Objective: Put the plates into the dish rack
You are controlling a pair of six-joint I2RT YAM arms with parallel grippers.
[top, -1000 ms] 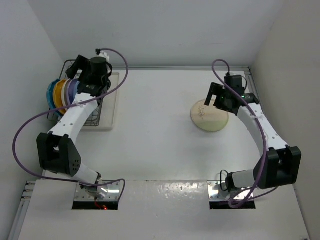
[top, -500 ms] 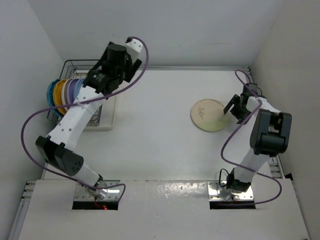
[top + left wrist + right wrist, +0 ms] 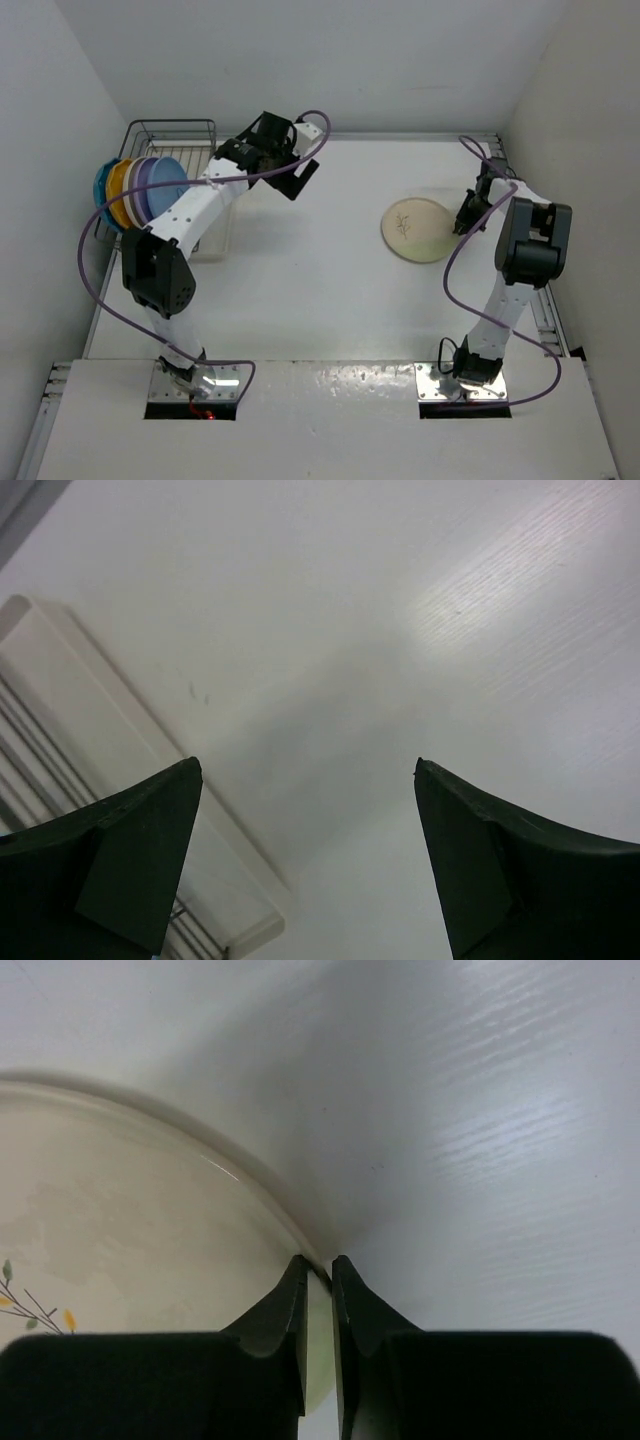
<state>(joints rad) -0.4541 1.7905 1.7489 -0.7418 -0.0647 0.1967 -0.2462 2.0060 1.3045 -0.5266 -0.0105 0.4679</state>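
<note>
A cream plate (image 3: 415, 230) with a sprig lies flat on the table at the right. My right gripper (image 3: 463, 225) is shut on its right rim. In the right wrist view the rim of the plate (image 3: 120, 1240) sits pinched between the two fingers of the gripper (image 3: 318, 1260). The dish rack (image 3: 170, 128) stands at the far left. Several plates stand on edge in it: teal (image 3: 100, 185), orange (image 3: 118, 192), lilac (image 3: 138, 180) and blue (image 3: 162, 185). My left gripper (image 3: 300, 178) hangs open and empty right of the rack, over bare table (image 3: 308, 765).
A flat cream tray (image 3: 222, 238) lies under and beside the rack; its corner (image 3: 90, 720) shows in the left wrist view. White walls close in the table at the left, back and right. Purple cables loop off both arms.
My right gripper came down at the plate's right edge and shut on its rim. The left arm swung away from the rack, rightward over the table, still open.
</note>
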